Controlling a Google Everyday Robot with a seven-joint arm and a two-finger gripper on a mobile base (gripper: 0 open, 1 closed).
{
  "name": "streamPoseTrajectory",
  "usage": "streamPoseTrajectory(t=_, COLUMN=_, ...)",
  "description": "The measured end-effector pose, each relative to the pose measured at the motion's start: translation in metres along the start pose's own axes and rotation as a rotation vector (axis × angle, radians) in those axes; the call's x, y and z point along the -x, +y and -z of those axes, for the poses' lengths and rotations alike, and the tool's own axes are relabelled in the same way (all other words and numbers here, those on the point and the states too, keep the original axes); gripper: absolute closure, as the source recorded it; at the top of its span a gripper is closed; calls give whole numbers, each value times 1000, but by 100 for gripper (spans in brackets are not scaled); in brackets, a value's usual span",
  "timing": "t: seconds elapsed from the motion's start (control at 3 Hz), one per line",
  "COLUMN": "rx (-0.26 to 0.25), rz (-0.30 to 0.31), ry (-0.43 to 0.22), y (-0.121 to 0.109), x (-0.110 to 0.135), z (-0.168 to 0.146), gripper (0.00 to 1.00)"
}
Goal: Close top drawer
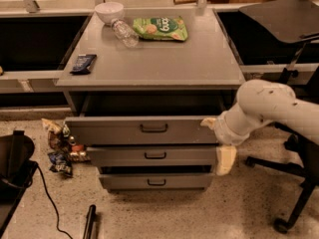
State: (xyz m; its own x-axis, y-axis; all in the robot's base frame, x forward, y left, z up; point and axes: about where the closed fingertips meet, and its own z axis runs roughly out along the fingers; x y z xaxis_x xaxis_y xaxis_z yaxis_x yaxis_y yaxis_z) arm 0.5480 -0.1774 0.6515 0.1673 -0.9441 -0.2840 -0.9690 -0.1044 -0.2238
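The top drawer [114, 131] is the uppermost of three in a grey cabinet [149, 66]. It stands out only a short way, with a dark gap above its front. Its small black bar handle [153, 128] is at centre. My gripper [217, 141] is at the right end of the drawer front, on a white arm coming in from the right. Its cream fingers are spread. The upper one [208, 123] touches the front's right end, and the lower one [225, 160] hangs beside the second drawer [119, 156]. It holds nothing.
On the cabinet top lie a white bowl [109, 11], a plastic bottle [124, 32], a green chip bag [160, 28] and a dark snack bar [83, 62]. Snack packets [60, 151] litter the floor at left. A black chair [284, 14] stands at right.
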Motion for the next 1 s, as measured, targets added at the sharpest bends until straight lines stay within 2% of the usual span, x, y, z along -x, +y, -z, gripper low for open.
streamPoseTrajectory(t=0.33, rx=0, rz=0, ry=0, y=1, x=0, z=0, gripper=0)
streamPoseTrajectory(t=0.67, rx=4, rz=-19, ry=-14, y=-14, x=-11, z=-5, gripper=0)
streamPoseTrajectory(t=1.0, rx=4, rz=-19, ry=-15, y=-12, x=-12, z=-4, gripper=0)
